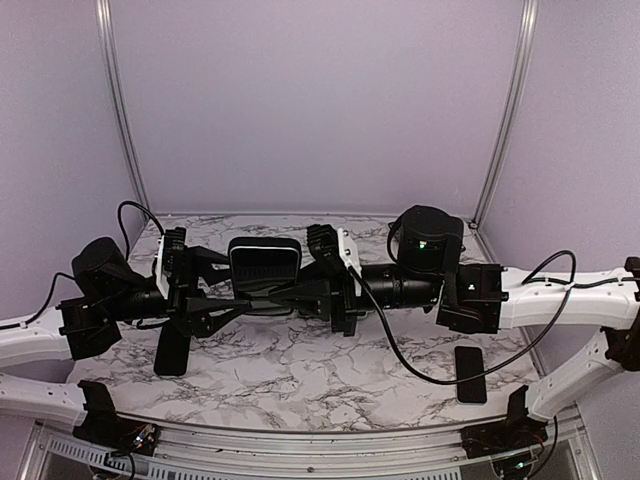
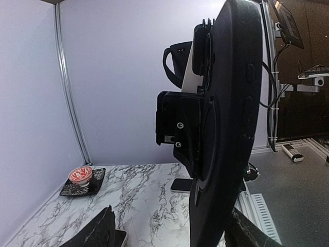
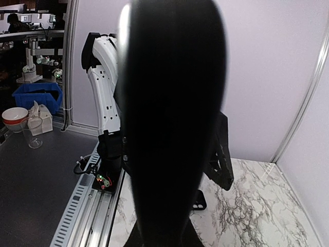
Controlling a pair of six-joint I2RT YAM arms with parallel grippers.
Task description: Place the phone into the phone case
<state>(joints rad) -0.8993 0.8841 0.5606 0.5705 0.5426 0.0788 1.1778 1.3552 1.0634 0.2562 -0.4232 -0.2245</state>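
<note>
While the phone case (image 1: pixel 264 262) was held above the table (image 1: pixel 300 385) between the two arms, the insertion step was already under way. The right gripper (image 1: pixel 305 285) was clamped narrow on the case. The broad face of the case was turned toward the overhead camera. That face read as a glossy phone screen, so the case was judged filled. The left gripper (image 1: pixel 228 282) stood wide, with its fingers (image 2: pixel 103 232) set on either side of the case edge. Contact between those fingers and the case could not be confirmed. Another phone (image 1: pixel 470 374) lay flat on the marble top near the right arm's base, well apart from the case and gripped by nothing.

Remaining work, as judged: steady the case and finish pressing the phone home.

Surroundings were as follows. A black cable (image 1: pixel 400 350) hung from the right arm and looped low over the table just beside the other phone. It was judged the likeliest obstruction to a pick at that spot. A red-patterned bowl (image 2: pixel 81 175) sat on a dark square dish (image 2: pixel 98 181) near the corner post, well apart from the case. A dark oblong (image 1: pixel 172 352) below the left gripper could not be identified.
</note>
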